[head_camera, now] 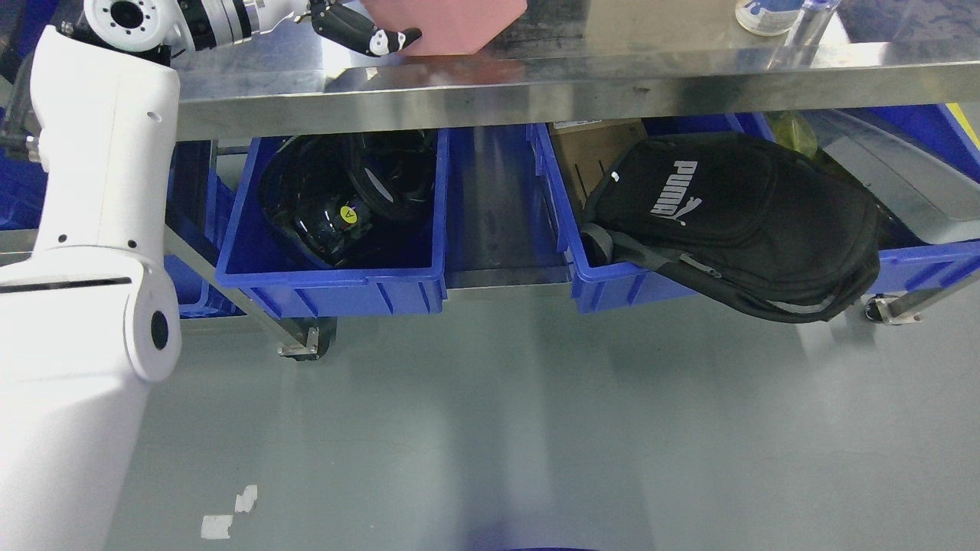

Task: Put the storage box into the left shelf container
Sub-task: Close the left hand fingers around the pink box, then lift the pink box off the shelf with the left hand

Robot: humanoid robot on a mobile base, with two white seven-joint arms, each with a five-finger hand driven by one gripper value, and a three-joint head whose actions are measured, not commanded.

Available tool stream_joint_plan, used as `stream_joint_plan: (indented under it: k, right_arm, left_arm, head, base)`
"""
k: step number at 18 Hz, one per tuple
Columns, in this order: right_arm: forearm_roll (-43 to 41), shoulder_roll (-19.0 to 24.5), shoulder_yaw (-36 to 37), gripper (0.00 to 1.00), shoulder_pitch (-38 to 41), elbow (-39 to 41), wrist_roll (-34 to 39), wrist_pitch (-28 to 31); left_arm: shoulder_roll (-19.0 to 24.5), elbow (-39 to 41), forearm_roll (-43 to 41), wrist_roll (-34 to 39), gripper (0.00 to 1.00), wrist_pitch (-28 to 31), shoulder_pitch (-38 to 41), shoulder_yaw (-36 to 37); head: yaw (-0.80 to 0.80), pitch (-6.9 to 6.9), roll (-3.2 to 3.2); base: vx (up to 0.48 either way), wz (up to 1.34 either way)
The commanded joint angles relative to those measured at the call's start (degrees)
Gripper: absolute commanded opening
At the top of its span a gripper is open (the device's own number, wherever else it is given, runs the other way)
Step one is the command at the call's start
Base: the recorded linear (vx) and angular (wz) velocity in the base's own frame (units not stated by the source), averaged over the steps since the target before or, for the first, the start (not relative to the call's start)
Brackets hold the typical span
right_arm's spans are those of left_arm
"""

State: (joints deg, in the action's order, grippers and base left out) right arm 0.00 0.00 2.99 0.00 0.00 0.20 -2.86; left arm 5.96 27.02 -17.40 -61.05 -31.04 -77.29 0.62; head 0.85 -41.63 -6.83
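I am curling my left hand (360, 30) against the near left side of the pink storage box (448, 23) on the far steel table (536, 80), gripping it for the left blue bin (337, 279) below.

The setting looks like a workshop or warehouse-style storage area; a stainless steel table (582, 80) on castor wheels (306, 348) spans the upper frame; blue plastic bins (337, 287) sit on its lower shelf, holding dark gear at centre left and a black backpack (735, 222) at right; a plain grey painted floor (536, 428) with tape scraps (230, 514) at lower left fills the bottom.
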Motion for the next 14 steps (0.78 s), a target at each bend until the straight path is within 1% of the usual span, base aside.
stream_joint_plan:
  k: [1, 3, 5, 8, 9, 10, 12, 14]
  right_arm:
    - [-1.2, -1.0, 0.0, 1.0, -0.3, 1.0, -0.4, 0.0]
    - [-1.2, -1.0, 0.0, 1.0, -0.3, 1.0, -0.3, 0.0]
    - [-1.2, -1.0, 0.0, 1.0, -0.2, 1.0, -0.4, 0.0]
    - [-1.2, -1.0, 0.0, 1.0, -0.2, 1.0, -0.3, 0.0]
    - [-1.2, -1.0, 0.0, 1.0, -0.2, 1.0, -0.3, 0.0]
    - [-1.2, -1.0, 0.0, 1.0, -0.2, 1.0, -0.4, 0.0]
    - [-1.2, -1.0, 0.0, 1.0, -0.3, 1.0, -0.4, 0.0]
    - [-1.2, -1.0, 0.0, 1.0, -0.3, 1.0, -0.4, 0.0]
  left_arm:
    - [-3.4, -0.5, 17.8, 0.3, 0.0, -0.3, 3.2, -10.6]
    - [-4.5, 1.0, 21.7, 0.2, 0.0, -0.2, 5.1, -11.5]
    - [-5.0, 4.0, 28.1, 0.2, 0.0, 0.2, 7.8, -12.7]
    - [-5.0, 12.8, 37.4, 0.8, 0.0, 0.5, 13.1, -12.8]
    - [-5.0, 16.2, 38.9, 1.3, 0.0, 0.5, 14.9, -12.8]
    - [-5.0, 21.0, 40.1, 3.5, 0.0, 0.5, 17.3, -12.7]
    - [-5.0, 29.2, 43.6, 10.9, 0.0, 0.5, 21.6, -11.6]
    - [-5.0, 38.1, 47.6, 20.7, 0.0, 1.6, 26.8, -6.6]
  head:
    - [0.0, 0.0, 0.0]
    - [0.0, 0.0, 0.0]
    - [0.0, 0.0, 0.0]
    - [0.0, 0.0, 0.0]
    - [0.0, 0.0, 0.0]
    - [0.0, 0.0, 0.0]
    - [0.0, 0.0, 0.0]
    - [0.0, 0.0, 0.0]
  base:
    - [-0.001, -0.02]
    - [0.0, 0.0]
    - [0.0, 0.0]
    - [0.0, 0.0]
    - [0.0, 0.0]
    - [0.0, 0.0]
    - [0.0, 0.0]
    - [0.0, 0.0]
